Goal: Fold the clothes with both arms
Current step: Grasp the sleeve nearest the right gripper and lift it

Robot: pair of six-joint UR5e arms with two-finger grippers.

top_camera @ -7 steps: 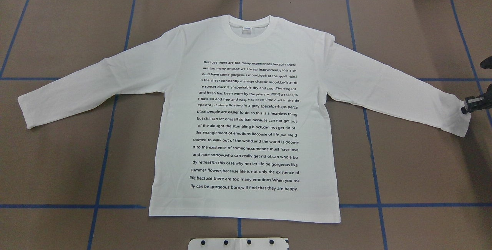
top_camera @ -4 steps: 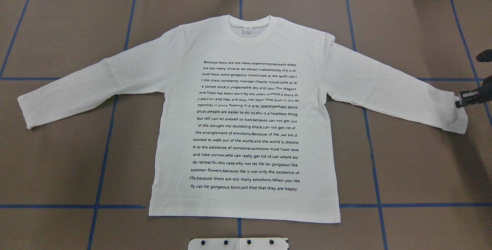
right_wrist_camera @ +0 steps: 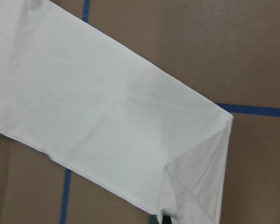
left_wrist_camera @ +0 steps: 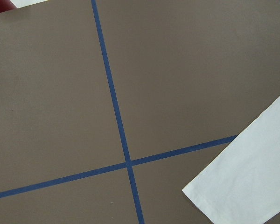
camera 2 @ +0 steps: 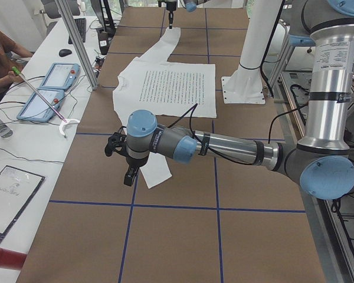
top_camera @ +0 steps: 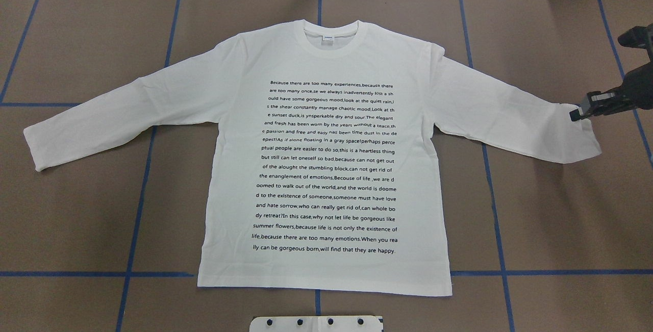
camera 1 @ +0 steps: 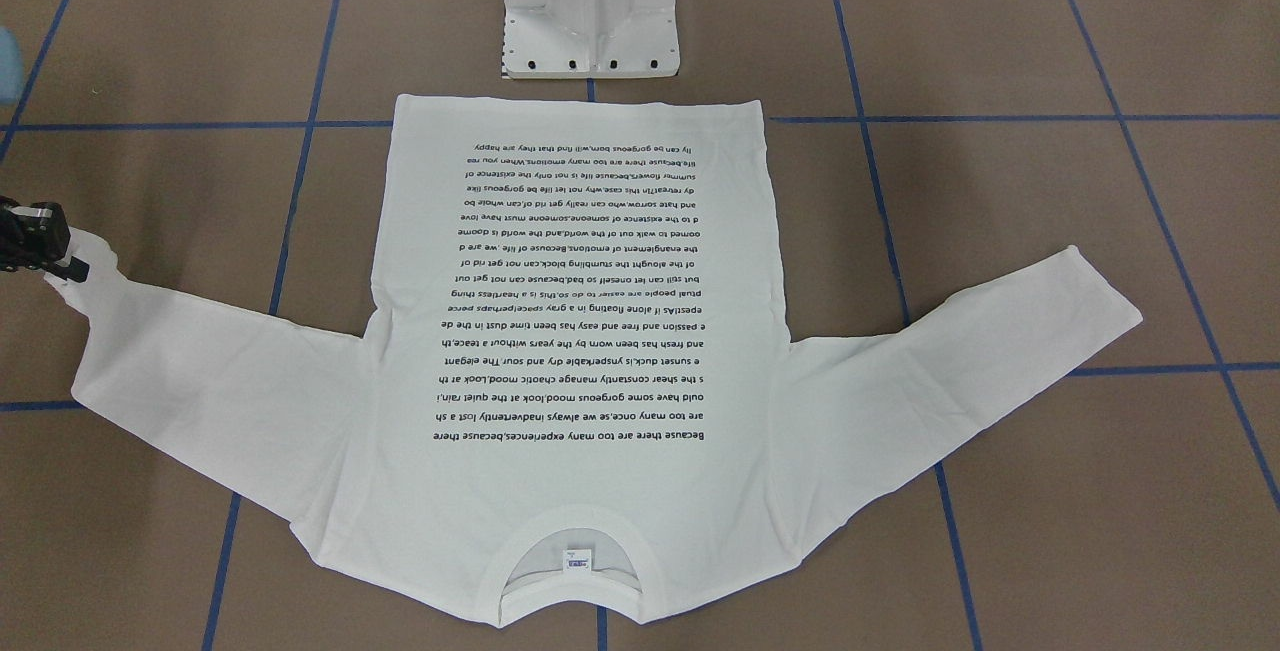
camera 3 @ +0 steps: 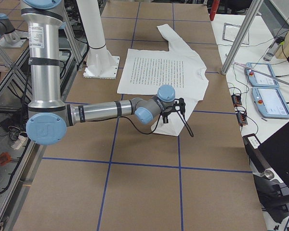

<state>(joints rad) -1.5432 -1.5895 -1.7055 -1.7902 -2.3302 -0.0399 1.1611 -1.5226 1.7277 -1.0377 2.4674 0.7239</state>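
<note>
The shirt cuff (top_camera: 592,141) is clamped only at its corner by the right gripper (top_camera: 575,115) and may be pulled free; the left gripper (camera 2: 128,175) is empty above the table, but whether it stands open or closed cannot be told

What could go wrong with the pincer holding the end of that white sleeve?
The right pincer grips only a corner of the cuff of the white long-sleeved T-shirt with black printed text, so the fabric might slip out mid-fold. The cuff is creased there; that wrinkle could get folded in. A hard pull may drag the T-shirt askew.
</note>
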